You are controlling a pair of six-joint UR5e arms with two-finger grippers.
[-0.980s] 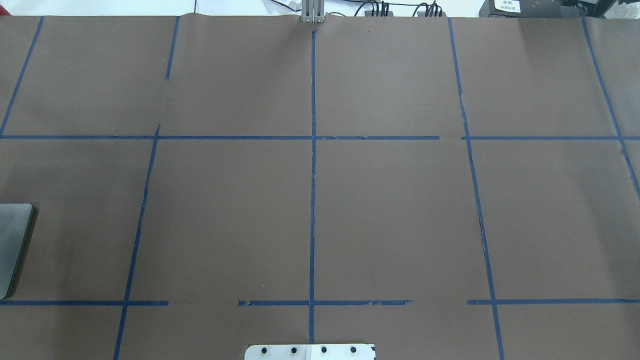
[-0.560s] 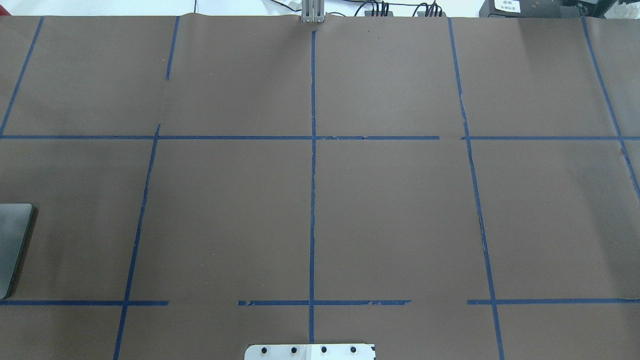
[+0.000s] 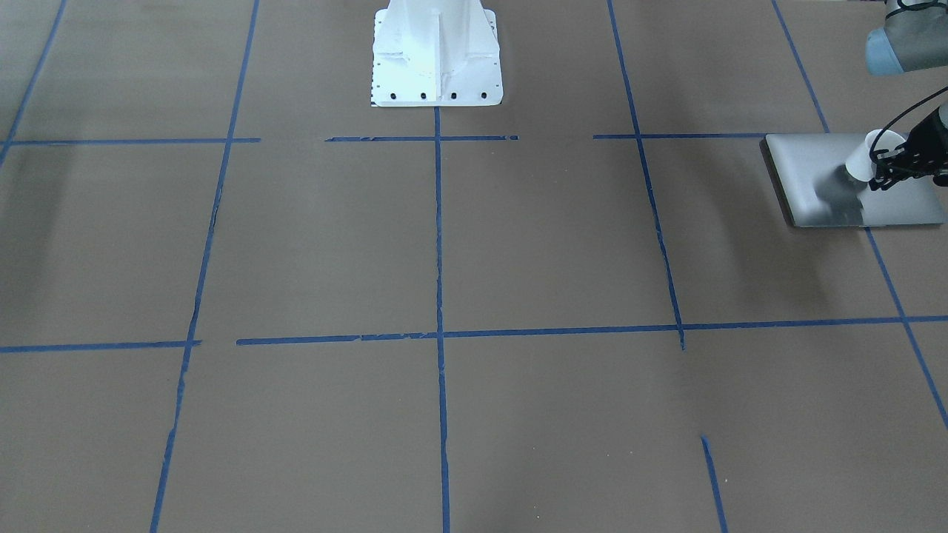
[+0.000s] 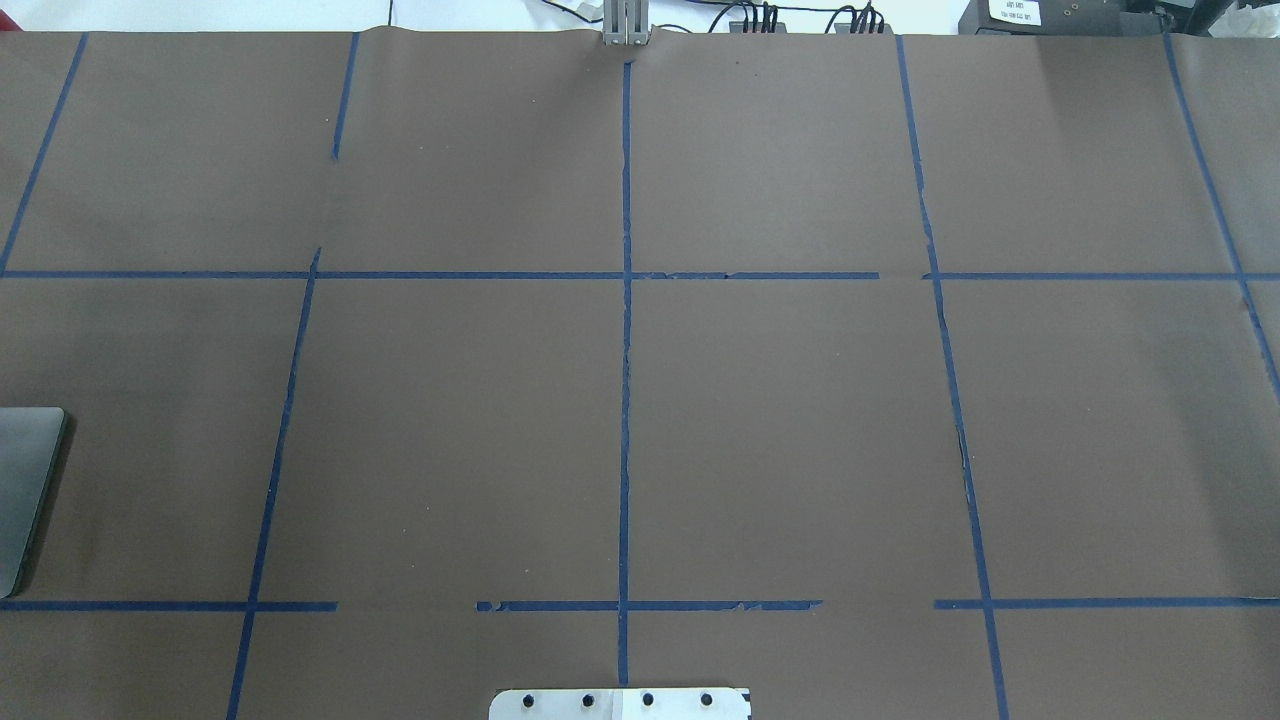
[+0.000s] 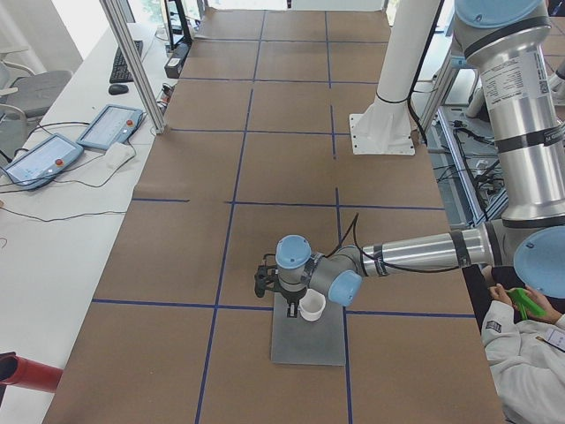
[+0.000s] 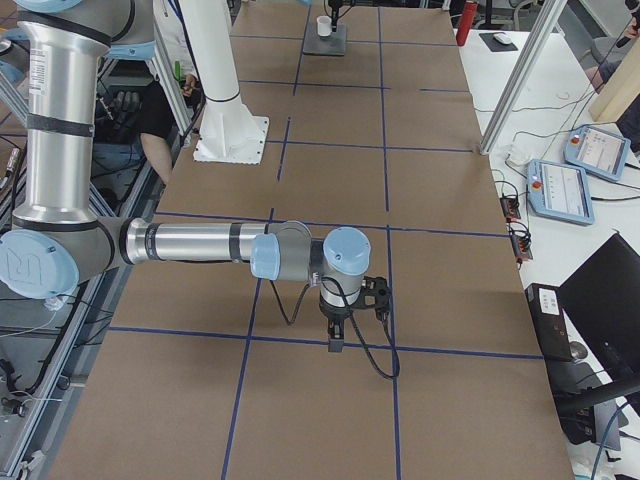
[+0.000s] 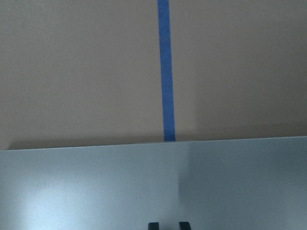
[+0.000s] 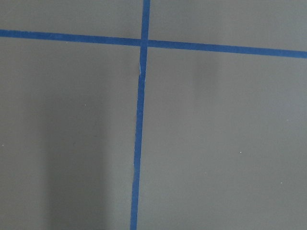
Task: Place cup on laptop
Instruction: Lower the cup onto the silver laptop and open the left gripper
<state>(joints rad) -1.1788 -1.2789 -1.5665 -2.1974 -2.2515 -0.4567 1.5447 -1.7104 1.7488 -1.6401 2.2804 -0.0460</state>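
The silver-grey laptop lies closed near the table's left end; one corner shows in the overhead view, and it also shows in the left side view. The small white cup stands upright over the lid, on it or just above; I cannot tell which. My left gripper points down against the cup's side. In the left wrist view its fingertips are nearly together over the lid, and the cup is hidden. My right gripper hangs over bare table; I cannot tell whether it is open.
The white robot pedestal stands at the table's middle near edge. Blue tape lines grid the brown table. Teach pendants and a red object lie on the side bench. A seated person is by the left arm.
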